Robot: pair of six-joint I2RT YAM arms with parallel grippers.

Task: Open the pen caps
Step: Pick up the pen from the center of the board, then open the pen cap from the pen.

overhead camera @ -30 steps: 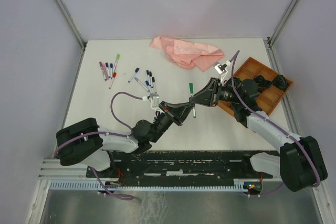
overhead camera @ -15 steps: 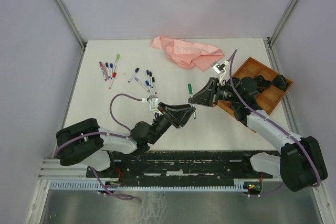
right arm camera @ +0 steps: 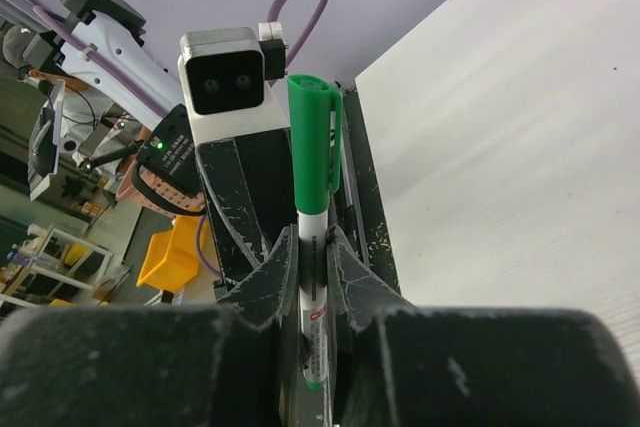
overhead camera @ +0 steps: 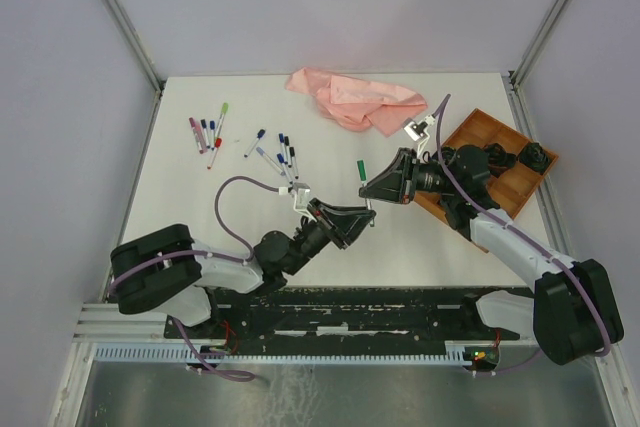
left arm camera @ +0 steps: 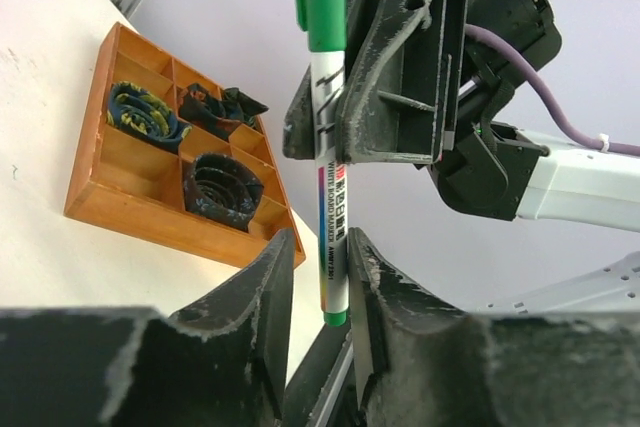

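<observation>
Wooden tray's (left arm camera: 160, 232) compartments hold dark coiled rolls (left arm camera: 215, 190).

Bright, even overhead light; soft shadows; near fingers (left arm camera: 240, 347) blurry in wrist views.

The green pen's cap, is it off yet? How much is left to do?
Nothing looks opened yet. The right fingers pinch the green pen, its green cap still on; the left fingers sit loose around its other end. That cap and the other pens remain.

Black-and-white arms (overhead camera: 215, 269) trailing purple cables (overhead camera: 219, 201).
</observation>
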